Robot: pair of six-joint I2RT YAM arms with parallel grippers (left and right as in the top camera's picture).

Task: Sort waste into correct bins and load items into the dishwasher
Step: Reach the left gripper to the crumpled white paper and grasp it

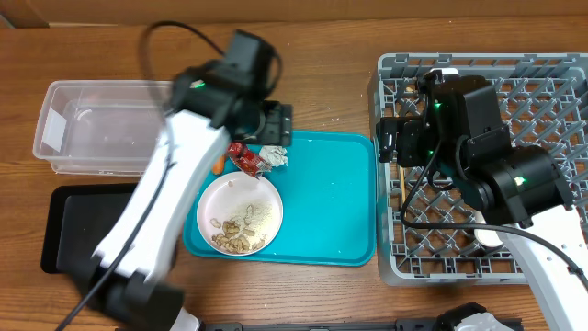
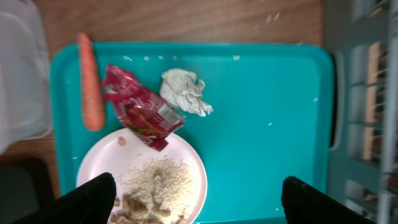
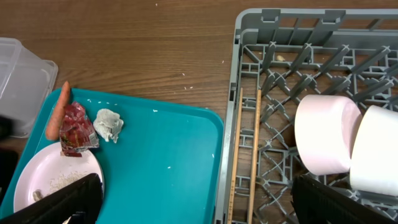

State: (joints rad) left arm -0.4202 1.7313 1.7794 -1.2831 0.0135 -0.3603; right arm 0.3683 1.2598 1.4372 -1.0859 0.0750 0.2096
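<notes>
Plainly, left fingers [image 2: 93, 199] wide, empty, right fingers [image 3: 68, 202] likewise

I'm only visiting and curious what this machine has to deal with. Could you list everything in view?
Carrot: one, orange, left side of the teal tray.
Wrapper: one, red, crumpled, overlapping the plate's edge.
Tissue: one, white, crumpled, on the teal tray beside the wrapper.
Plate: one, white, on the teal tray.
Food scraps: a heap, beige, on the plate.
Teal tray: one, mid-table.
Clear tub: one, transparent, far left.
Black tray: one, beside the tub.
Dish rack: one, grey, right of the teal tray.
Bowls: two, white, in the rack.
Chopsticks: two, light wood, along the rack's left side.
Table: one, brown wood.
Left end effector: open, above the teal tray.
Right end effector: open, above the rack's left side.
</notes>
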